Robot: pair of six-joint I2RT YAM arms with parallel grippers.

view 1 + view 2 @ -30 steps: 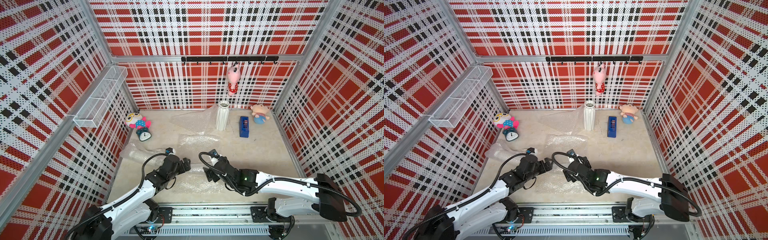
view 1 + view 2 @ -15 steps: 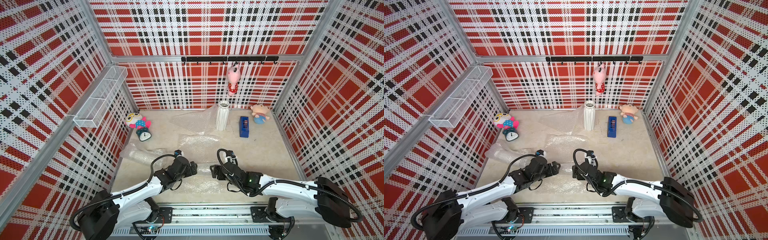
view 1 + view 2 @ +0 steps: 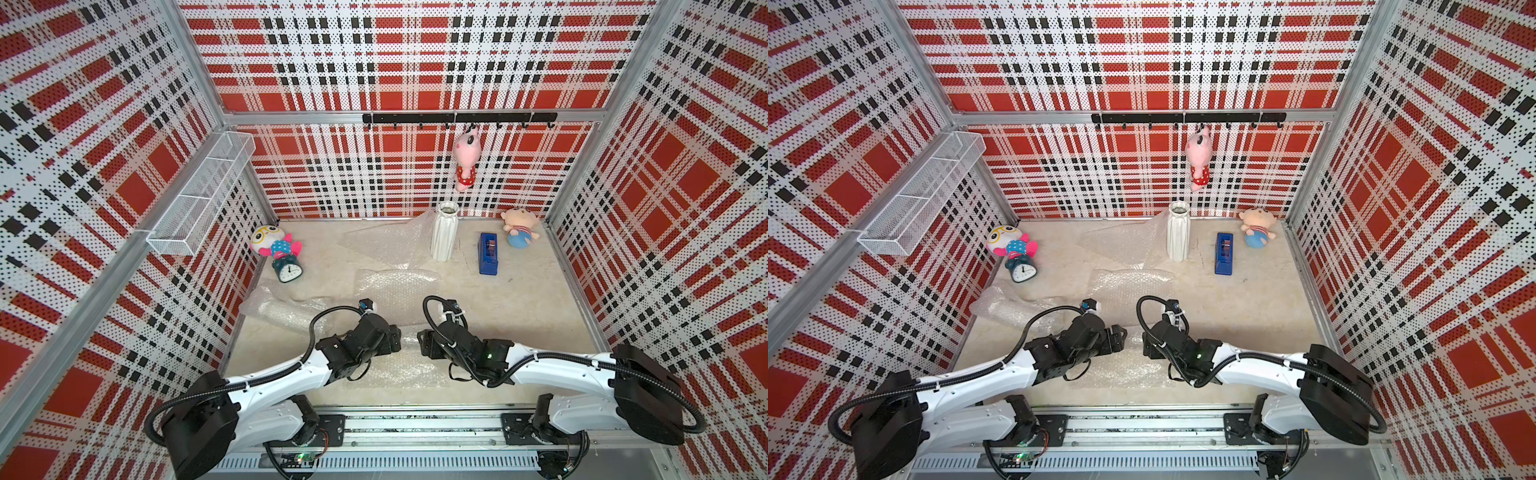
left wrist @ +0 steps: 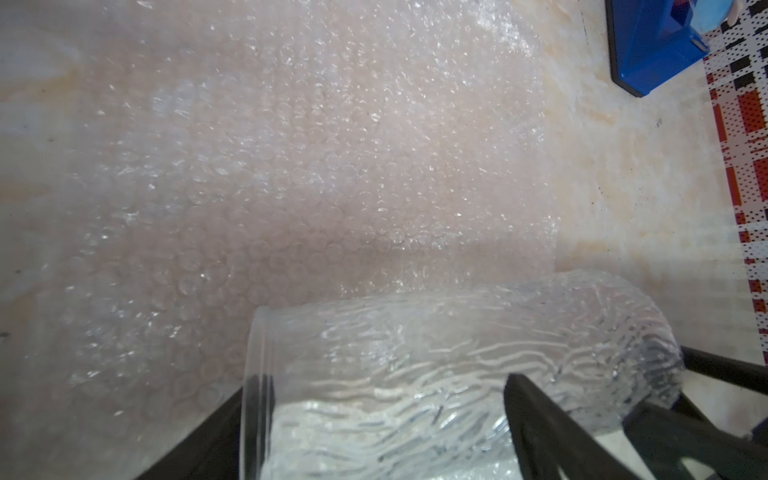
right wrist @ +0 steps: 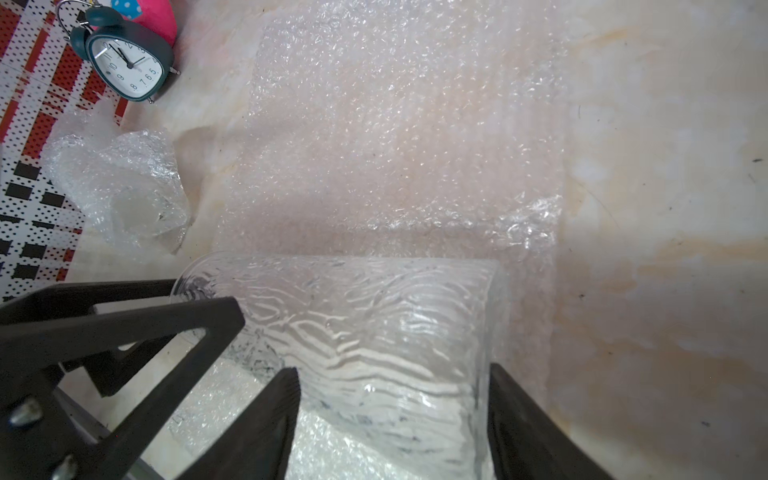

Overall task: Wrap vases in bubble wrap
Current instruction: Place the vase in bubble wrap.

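1. Left claw: released, fingers spread over one end of the glass vase.
2. The vase lies sideways on the bubble wrap, near the worktop's front.
3. Right claw: partly closed over the other end.
4. White ribbed vase stands upright behind.
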